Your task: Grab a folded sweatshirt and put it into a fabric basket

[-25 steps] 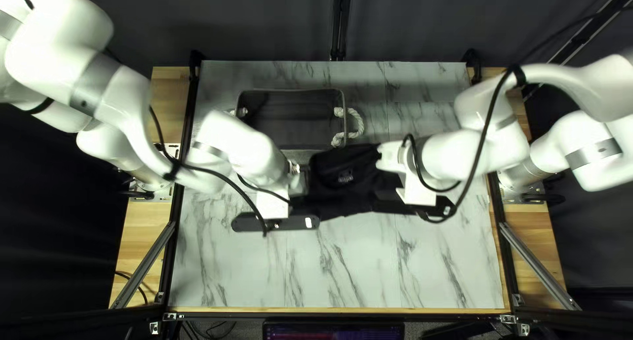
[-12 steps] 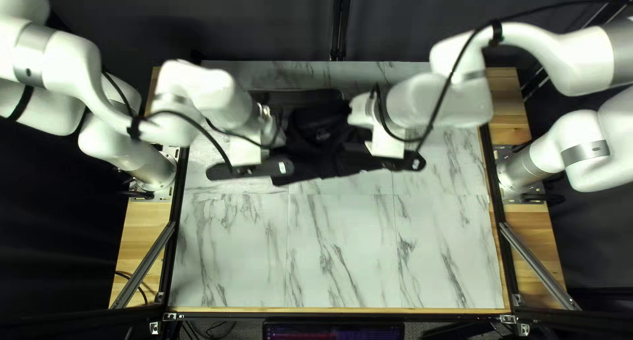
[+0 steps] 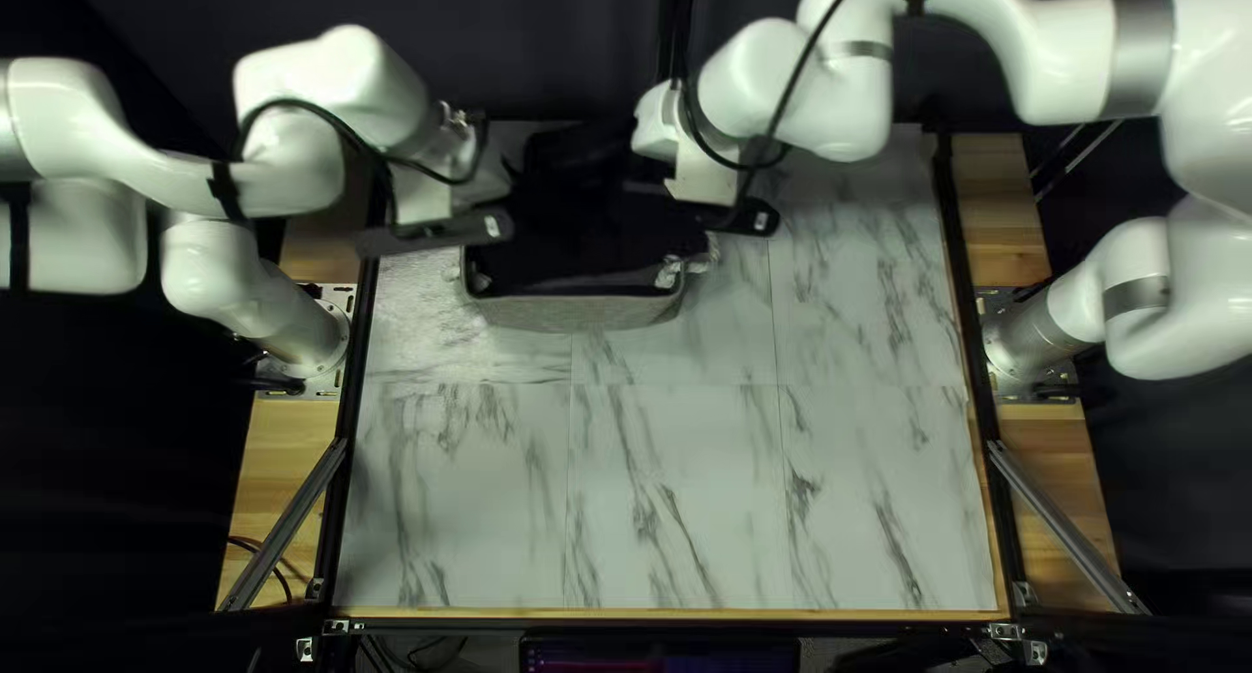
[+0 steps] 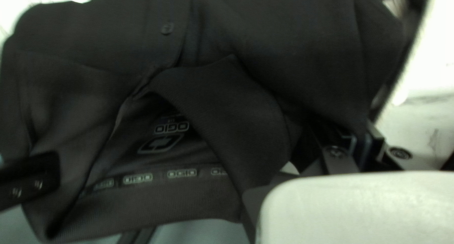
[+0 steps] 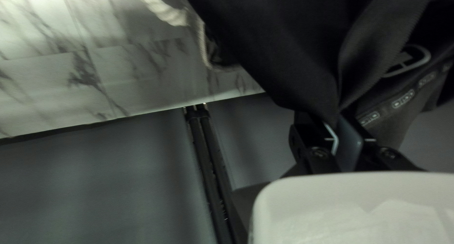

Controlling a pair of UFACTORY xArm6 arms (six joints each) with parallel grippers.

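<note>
Since the earlier frame, both arms have carried the sweatshirt (image 3: 564, 188) farther toward the table's (image 3: 678, 491) far edge, and the fabric basket's (image 3: 574, 313) near wall has come into view. The left gripper (image 3: 502, 171) and right gripper (image 3: 642, 136) each pinch the cloth, 2 grips holding it up over the basket's far side

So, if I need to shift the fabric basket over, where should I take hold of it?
By the rope handle at the right end of the basket in the top left view, coming in from outside with my right tool. The rope bulges out past the rim, so it should pinch more easily than the wall. That tool is shut on the sweatshirt, so it must release first.
</note>
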